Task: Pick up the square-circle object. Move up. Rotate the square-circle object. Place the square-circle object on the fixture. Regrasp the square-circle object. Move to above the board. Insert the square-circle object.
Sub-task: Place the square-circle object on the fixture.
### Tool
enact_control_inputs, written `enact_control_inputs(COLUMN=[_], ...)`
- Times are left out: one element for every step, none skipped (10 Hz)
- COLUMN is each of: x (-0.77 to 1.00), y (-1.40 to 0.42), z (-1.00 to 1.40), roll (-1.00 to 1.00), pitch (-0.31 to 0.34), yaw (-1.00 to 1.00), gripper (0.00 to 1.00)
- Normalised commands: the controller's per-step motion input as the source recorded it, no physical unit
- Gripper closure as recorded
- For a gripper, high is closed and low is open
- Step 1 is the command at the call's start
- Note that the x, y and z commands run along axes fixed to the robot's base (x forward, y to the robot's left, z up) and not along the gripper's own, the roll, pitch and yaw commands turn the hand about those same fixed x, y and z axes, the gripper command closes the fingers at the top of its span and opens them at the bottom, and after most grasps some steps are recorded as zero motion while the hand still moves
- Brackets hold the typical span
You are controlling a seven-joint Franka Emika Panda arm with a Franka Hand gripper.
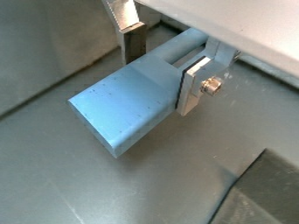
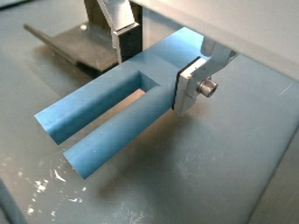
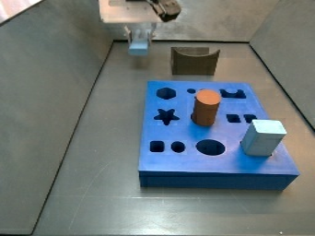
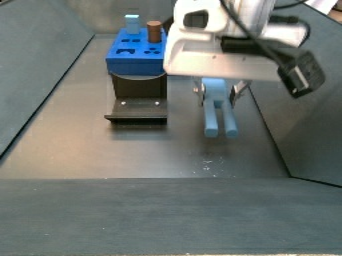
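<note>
The square-circle object [image 1: 122,109] is a slim pale blue peg with a slot in one end [image 2: 105,118]. It lies level, low over the grey floor, beside the fixture [image 3: 192,61], and shows small in both side views [image 3: 139,42] [image 4: 218,118]. My gripper [image 1: 163,74] straddles it from above, shut on it with a silver finger against each long side [image 2: 158,72]. The fixture, a dark block with a U notch, stands left of the peg in a side view [image 4: 138,108]. The bright-blue board [image 3: 172,152] lies apart from both.
An orange cylinder [image 3: 205,107] and a pale cube [image 3: 262,137] stand on the board. The bin's sloped grey walls [image 4: 54,90] rise on each side. The fixture's dark base plate [image 2: 70,42] lies just beyond the fingers.
</note>
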Motion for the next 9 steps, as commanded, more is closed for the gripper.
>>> enact_control_inputs(x=[0.00, -0.01, -0.01, -0.02, -0.02, -0.03, -0.03, -0.03, -0.02], y=[0.00, 0.00, 0.00, 0.00, 0.01, 0.01, 0.01, 0.00, 0.00], z=[1.00, 1.00, 1.00, 1.00, 1.00, 1.00, 1.00, 0.94, 0.70], roll=[0.02, 0.03, 0.05, 0.06, 0.07, 0.08, 0.09, 0.10, 0.11], pitch=[0.003, 0.022, 0.036, 0.045, 0.059, 0.066, 0.075, 0.077, 0.086], yaw=[0.00, -0.01, -0.01, -0.01, -0.01, -0.01, 0.00, 0.01, 0.02], gripper=[1.00, 1.00, 1.00, 1.00, 1.00, 1.00, 1.00, 1.00, 1.00])
